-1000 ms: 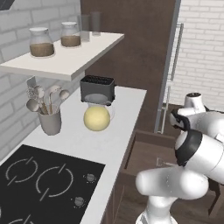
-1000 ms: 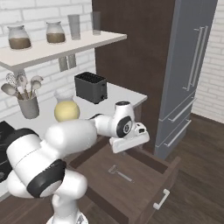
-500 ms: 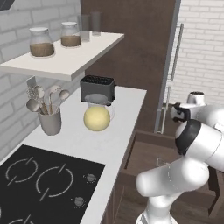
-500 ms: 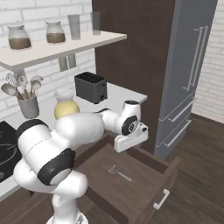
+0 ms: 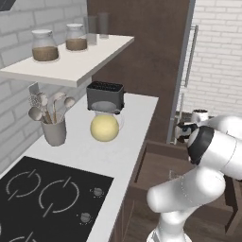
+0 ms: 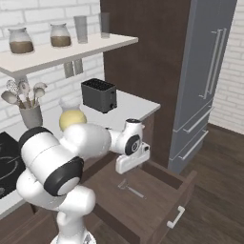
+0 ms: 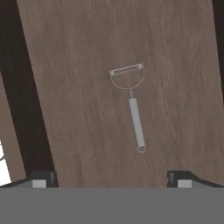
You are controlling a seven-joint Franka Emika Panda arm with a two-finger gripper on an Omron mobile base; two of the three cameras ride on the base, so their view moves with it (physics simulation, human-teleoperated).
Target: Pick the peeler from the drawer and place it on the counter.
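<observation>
Peeler (image 7: pixel 131 103) lies flat on the wooden floor of the open drawer (image 6: pixel 162 205), looped head toward the top of the hand view, handle running down toward the fingertips; in the right base view it's the thin pale sliver on the drawer bottom, just beyond the hand. Light little thing by the look of it, stiff metal, slick too, and lying this flat there's not much to bite on; my call is the straight handle, around its middle, since the wire loop of the head would likely twist or slip out. Gripper (image 6: pixel 127 164) hangs above the drawer, pointing down, jaws spread as wide as they go; both fingertips (image 7: pixel 43 178) sit well apart at the bottom of the hand view; nothing between them, nothing touched, clear of the peeler. Counter (image 5: pixel 137 120) waits off to the side, with toaster (image 5: pixel 105 97) and round yellow jug (image 5: pixel 104 127) on it.
</observation>
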